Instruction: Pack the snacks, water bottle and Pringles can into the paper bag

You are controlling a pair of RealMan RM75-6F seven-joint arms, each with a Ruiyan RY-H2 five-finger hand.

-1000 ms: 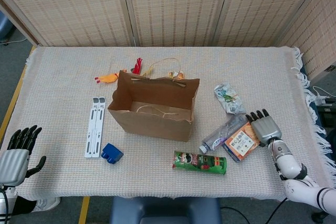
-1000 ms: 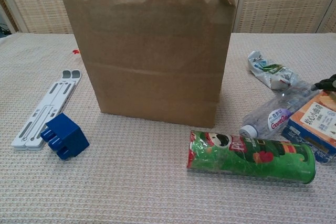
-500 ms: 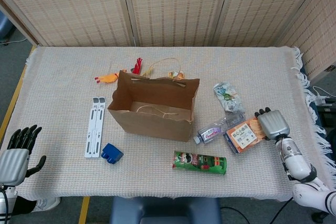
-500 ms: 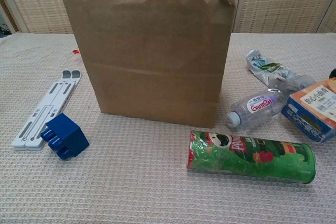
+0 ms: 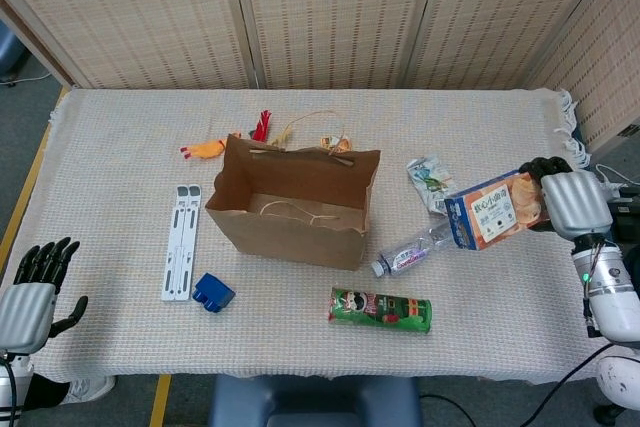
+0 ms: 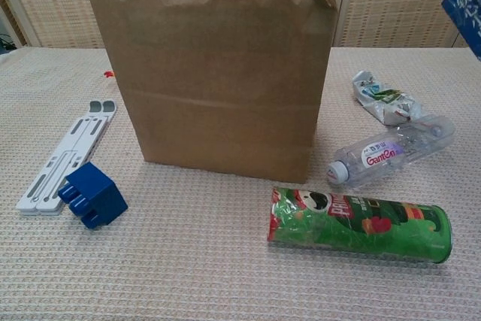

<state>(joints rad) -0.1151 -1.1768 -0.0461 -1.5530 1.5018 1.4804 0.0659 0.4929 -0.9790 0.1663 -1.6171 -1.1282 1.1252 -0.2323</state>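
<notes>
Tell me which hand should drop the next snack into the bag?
The right hand, probably. It holds the snack box in the air, right of the open paper bag. The left hand is empty, low at the table's far left edge.

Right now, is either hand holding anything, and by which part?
The right hand grips the orange snack box by its right end; the left hand holds nothing.

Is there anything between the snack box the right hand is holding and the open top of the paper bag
Nothing visible blocks it. The right hand holds the snack box lifted, right of the paper bag. The water bottle and foil snack packet lie on the table below the path.
</notes>
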